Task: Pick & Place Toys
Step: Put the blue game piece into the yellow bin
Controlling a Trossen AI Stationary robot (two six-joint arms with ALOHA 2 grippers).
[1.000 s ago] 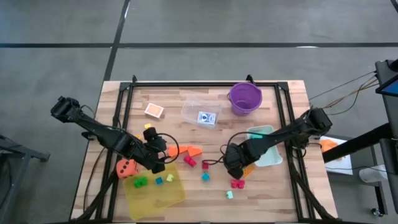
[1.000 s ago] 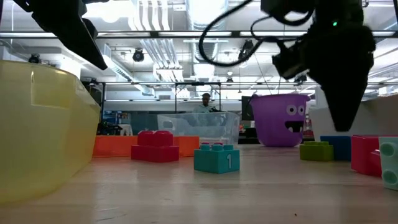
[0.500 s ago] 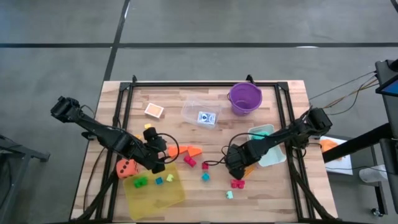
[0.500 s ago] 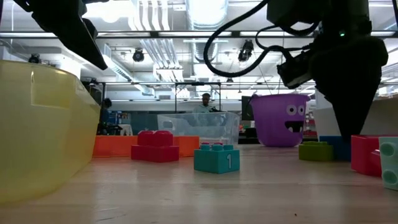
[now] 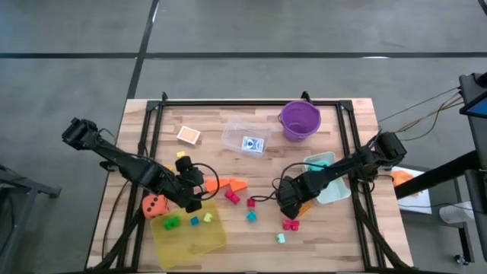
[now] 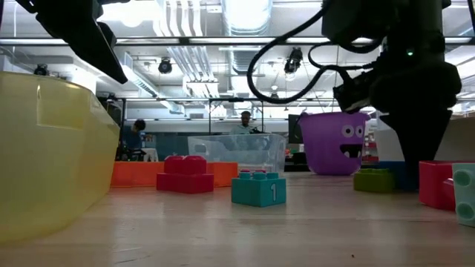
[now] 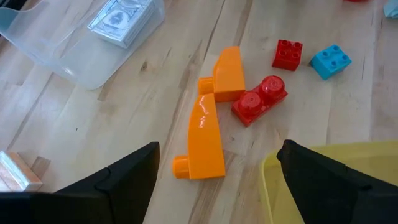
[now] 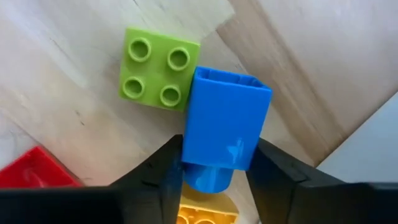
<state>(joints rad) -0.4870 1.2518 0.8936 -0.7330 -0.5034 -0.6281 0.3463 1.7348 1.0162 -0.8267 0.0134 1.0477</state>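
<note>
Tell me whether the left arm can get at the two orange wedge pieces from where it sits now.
Probably yes. The left gripper is open and hangs above the orange wedge pieces, with nothing between. The red brick touches one wedge and the yellow tray lies close, so the fingers have little room on that side.

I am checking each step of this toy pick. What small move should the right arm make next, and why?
Probably lift straight up. The right end effector has its fingers against both sides of the blue rectangular plastic brick, which touches a green square plastic brick; a vertical lift should leave it undisturbed.
</note>
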